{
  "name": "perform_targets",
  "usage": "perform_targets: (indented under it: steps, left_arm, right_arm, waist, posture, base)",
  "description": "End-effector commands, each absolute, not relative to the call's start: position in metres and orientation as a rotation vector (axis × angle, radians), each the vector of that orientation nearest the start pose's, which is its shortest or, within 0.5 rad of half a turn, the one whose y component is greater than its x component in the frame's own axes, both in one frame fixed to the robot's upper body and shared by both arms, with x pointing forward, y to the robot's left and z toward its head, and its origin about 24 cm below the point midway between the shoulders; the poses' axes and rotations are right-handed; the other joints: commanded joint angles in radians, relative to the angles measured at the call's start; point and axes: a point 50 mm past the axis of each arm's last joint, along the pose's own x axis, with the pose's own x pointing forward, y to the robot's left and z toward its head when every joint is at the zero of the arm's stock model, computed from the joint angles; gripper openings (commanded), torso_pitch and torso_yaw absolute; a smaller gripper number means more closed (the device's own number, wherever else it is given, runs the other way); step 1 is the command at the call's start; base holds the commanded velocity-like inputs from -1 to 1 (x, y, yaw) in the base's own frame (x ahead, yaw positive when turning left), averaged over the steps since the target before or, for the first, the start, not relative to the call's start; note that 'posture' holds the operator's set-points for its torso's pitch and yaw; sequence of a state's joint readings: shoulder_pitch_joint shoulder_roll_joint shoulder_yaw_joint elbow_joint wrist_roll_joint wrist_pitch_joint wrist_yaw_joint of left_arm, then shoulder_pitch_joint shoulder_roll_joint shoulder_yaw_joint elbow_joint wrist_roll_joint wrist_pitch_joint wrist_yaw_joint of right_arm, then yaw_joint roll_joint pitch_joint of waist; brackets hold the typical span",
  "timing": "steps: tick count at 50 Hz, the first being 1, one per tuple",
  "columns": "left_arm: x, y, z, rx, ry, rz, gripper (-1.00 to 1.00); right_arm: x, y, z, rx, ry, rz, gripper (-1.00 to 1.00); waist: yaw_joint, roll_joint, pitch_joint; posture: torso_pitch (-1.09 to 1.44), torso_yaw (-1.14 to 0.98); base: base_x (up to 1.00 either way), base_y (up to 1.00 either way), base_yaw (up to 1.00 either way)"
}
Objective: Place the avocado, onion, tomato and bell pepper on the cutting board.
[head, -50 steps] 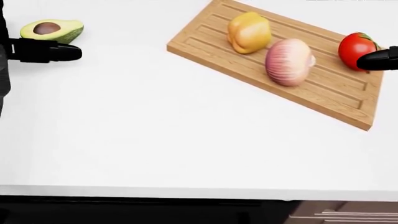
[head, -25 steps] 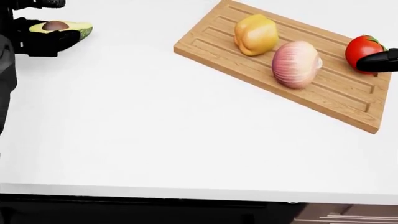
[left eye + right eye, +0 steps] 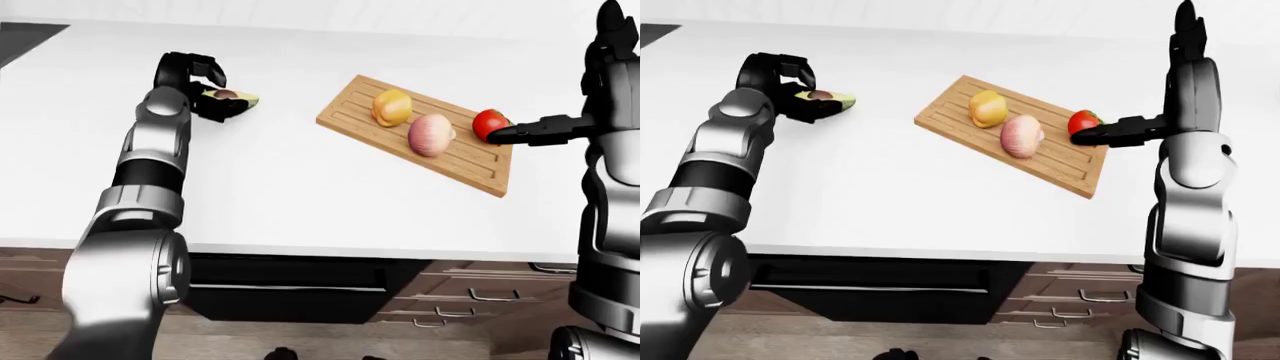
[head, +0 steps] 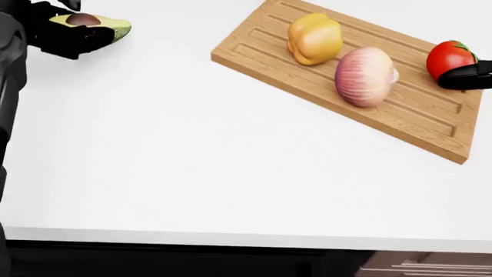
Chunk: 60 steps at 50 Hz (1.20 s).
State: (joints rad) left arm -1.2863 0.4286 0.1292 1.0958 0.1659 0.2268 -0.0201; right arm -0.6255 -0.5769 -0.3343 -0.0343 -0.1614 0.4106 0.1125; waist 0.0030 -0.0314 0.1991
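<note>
The halved avocado [image 4: 100,23], pit side up, is at the top left of the head view, and my left hand [image 4: 71,30] is shut on it, black fingers curled above and below it. A wooden cutting board [image 4: 415,124] lies slanted at the upper right. It carries the yellow bell pepper [image 4: 311,37], the pale pink onion [image 4: 365,76] and, at its right end, the red tomato [image 4: 448,57]. My right hand [image 4: 466,77] is open, its thumb stretched out against the tomato's lower right side.
The white counter [image 4: 192,161] spans the view, with its near edge along the bottom. Below it are a dark appliance front [image 3: 290,289] and wooden drawers [image 3: 470,292]. A dark surface [image 3: 25,37] shows at the counter's far left corner.
My left hand came up from below the avocado, closed round it and carried it a little to the right. The view shifted slightly. The right hand stayed at the tomato.
</note>
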Motion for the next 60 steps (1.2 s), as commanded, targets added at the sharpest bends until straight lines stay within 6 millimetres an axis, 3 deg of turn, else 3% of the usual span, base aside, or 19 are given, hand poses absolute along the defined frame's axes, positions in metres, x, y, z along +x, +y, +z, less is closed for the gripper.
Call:
perform_targets:
  steps: [1, 12, 19, 38, 60]
  left_arm:
    - [0.421, 0.218, 0.285, 0.358, -0.126, 0.2, -1.0]
    - [0.422, 0.194, 0.328, 0.353, -0.19, 0.136, -1.0]
    - [0.423, 0.177, 0.34, 0.364, -0.213, 0.087, -1.0]
    - [0.428, 0.127, 0.33, 0.318, -0.226, 0.0, -1.0]
    - [0.428, 0.096, 0.315, 0.287, -0.222, -0.031, -1.0]
  right_arm:
    - [0.3, -0.29, 0.282, -0.542, -0.405, -0.4, 1.0]
    - [0.299, -0.291, 0.284, -0.536, -0.407, -0.406, 1.0]
    - [0.299, -0.291, 0.285, -0.537, -0.408, -0.406, 1.0]
    - [0.294, -0.293, 0.29, -0.529, -0.415, -0.416, 1.0]
    - [0.293, -0.293, 0.289, -0.531, -0.418, -0.415, 1.0]
  waist:
    - [-0.001, -0.001, -0.041]
    - [0.0, -0.009, -0.036]
    - [0.001, -0.014, -0.035]
    - [0.003, -0.03, -0.033]
    - [0.004, -0.04, -0.035]
  posture:
    - [0.28, 0.0]
    - [0.28, 0.0]
    - [0.28, 0.0]
    - [0.28, 0.0]
    - [0.28, 0.0]
  base:
    - [0.0, 0.0, 0.0]
    - [0.0, 0.0, 0.0]
    - [0.0, 0.0, 0.0]
    - [0.0, 0.0, 0.0]
    - [0.0, 0.0, 0.0]
